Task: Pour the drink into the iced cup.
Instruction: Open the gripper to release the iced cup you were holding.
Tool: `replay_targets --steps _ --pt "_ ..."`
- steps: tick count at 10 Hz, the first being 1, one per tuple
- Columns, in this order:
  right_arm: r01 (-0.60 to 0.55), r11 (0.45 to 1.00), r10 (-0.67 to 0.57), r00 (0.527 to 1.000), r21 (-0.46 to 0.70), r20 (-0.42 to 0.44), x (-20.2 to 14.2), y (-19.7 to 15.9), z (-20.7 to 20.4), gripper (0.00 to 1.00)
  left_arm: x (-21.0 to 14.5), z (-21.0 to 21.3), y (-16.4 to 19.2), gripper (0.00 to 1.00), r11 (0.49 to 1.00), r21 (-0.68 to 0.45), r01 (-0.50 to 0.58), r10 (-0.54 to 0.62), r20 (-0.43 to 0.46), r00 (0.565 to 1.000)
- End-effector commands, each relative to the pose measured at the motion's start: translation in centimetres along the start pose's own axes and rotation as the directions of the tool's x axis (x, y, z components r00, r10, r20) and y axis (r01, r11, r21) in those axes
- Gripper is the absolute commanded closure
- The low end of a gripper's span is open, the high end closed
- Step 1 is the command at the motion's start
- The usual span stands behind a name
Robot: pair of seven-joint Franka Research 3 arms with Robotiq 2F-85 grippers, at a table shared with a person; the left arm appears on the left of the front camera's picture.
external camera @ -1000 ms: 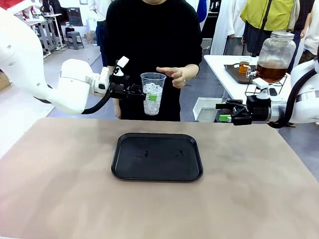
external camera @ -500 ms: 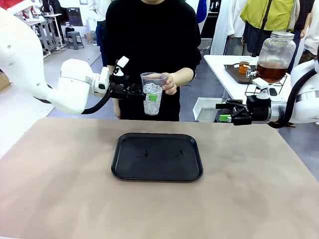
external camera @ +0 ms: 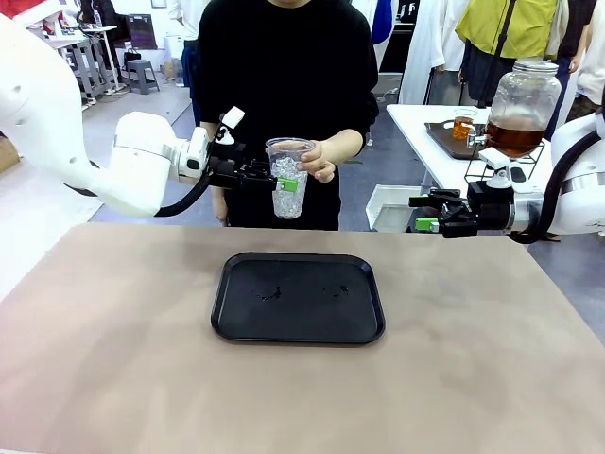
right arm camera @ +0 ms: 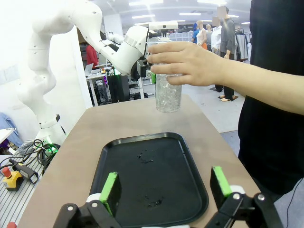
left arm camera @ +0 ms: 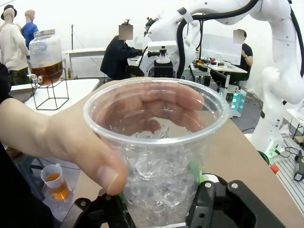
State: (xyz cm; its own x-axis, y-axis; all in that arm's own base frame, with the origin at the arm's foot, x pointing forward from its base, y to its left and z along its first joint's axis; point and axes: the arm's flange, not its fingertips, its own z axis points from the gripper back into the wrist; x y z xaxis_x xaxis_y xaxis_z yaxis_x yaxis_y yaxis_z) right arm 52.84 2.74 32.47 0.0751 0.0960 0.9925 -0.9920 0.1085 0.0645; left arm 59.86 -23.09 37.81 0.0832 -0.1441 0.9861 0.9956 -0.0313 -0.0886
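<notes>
Front view: iced cup shared between the left gripper and a person's hand, above the far desk edge.

The iced cup (external camera: 289,178) is clamped low on its wall by the left gripper (external camera: 276,178), while its rim is wrapped by the person's hand (external camera: 324,156). The right gripper (external camera: 427,213) is held spread and empty. The drink (external camera: 515,135) is seen in the dispenser jar (external camera: 522,106) on a separate table, well apart. If the cup is pulled against the clamp, the thin wall may be crushed and ice spilled onto the tray (external camera: 298,298).
</notes>
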Motion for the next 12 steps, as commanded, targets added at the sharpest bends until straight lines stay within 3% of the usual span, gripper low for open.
replay_targets --steps 1,10,12 --pt "0.012 1.0 -0.012 1.0 0.007 0.007 0.24 0.1 0.22 0.0 0.36 -0.06 -0.11 0.39 1.0 -0.006 0.002 -0.002 0.005 1.0" --pt "0.012 1.0 -0.012 1.0 0.007 0.007 0.24 0.1 0.22 0.0 0.05 0.01 0.02 0.39 1.0 0.0 0.001 -0.001 0.0 1.0" --pt "0.012 1.0 -0.012 1.0 0.007 0.007 0.24 0.1 0.22 0.0 0.02 0.09 0.15 0.0 1.0 0.013 0.011 -0.011 -0.001 1.0"
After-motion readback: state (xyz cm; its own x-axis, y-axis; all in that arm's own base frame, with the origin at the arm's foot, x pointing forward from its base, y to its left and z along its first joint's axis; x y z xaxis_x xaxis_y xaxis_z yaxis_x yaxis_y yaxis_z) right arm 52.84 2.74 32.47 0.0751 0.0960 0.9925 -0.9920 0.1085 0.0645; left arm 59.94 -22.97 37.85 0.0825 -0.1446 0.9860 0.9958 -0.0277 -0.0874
